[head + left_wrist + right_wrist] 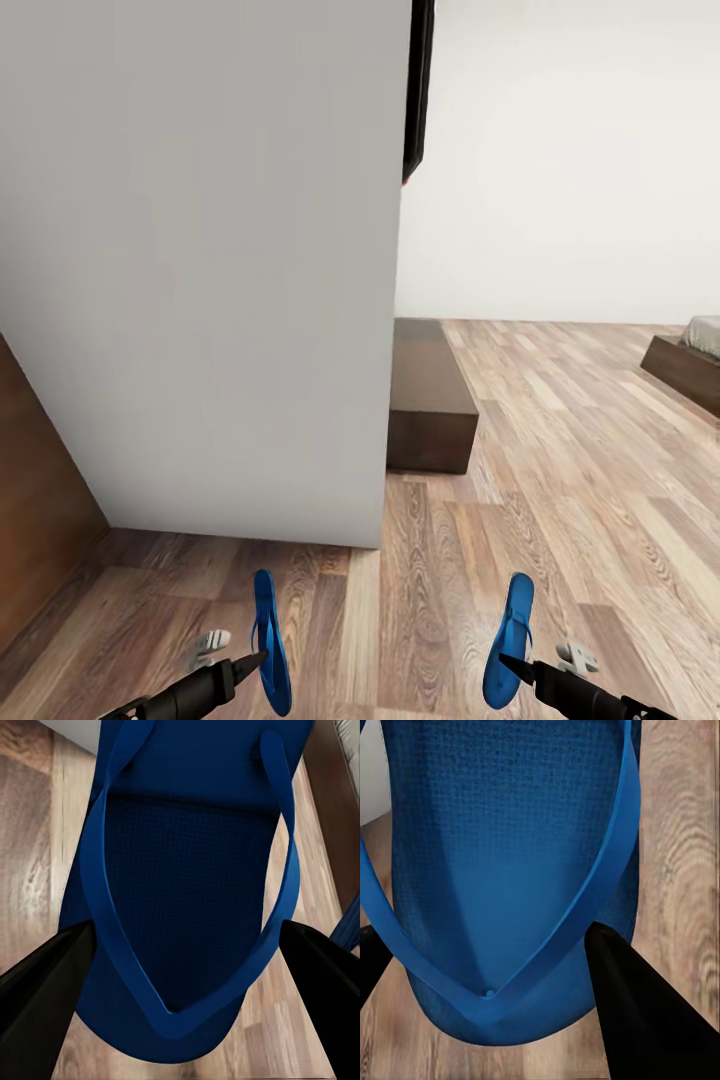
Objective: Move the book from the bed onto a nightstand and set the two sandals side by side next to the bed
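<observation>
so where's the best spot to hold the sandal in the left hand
At the toe end of the left sandal, where the straps meet in a V. The left hand comes from that end, fingers either side of the thin flat sole, so it hangs edge-on and steady.

A bright blue thin flat flip-flop sandal (270, 640) hangs on edge at seven o'clock, its twin (510, 640) at five o'clock, well apart. At three o'clock the corner of a low dark-brown wooden bed (690, 368) shows an off-white mattress.
</observation>
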Controlling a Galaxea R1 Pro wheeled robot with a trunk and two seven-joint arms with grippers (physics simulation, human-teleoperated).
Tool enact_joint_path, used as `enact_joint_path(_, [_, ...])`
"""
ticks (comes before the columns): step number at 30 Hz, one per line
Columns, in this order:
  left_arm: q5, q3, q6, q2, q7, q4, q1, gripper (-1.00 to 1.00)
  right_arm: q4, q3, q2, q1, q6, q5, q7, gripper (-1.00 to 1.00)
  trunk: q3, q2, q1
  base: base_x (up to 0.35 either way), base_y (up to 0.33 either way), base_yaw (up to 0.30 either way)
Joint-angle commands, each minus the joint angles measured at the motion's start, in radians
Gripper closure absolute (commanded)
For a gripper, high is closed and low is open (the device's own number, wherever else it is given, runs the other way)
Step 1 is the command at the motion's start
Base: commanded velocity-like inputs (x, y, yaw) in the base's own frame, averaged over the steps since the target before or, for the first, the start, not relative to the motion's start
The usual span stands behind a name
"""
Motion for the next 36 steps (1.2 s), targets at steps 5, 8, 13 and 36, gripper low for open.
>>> enact_joint_path(5, [0.006,0.002,0.011,0.000,-0.004,0.000,0.000,1.00,0.000,-0.003,0.000,-0.001,0.011,-0.009,0.000,1.00,-0.001,0.000,0.000,0.000,0.000,-0.232])
enact_joint_path(8, [0.006,0.001,0.011,0.000,-0.004,0.000,0.000,1.00,0.000,-0.003,0.000,-0.001,0.011,-0.009,0.000,1.00,-0.001,0.000,0.000,0.000,0.000,-0.257])
enact_joint_path(13, [0.006,0.002,0.011,0.000,-0.004,0.000,0.000,1.00,0.000,-0.003,0.000,-0.001,0.011,-0.009,0.000,1.00,-0.001,0.000,0.000,0.000,0.000,-0.277])
enact_joint_path(36, [0.006,0.001,0.011,0.000,-0.004,0.000,0.000,1.00,0.000,-0.003,0.000,-0.001,0.011,-0.009,-0.001,1.00,-0.001,0.000,0.000,0.000,0.000,-0.299])
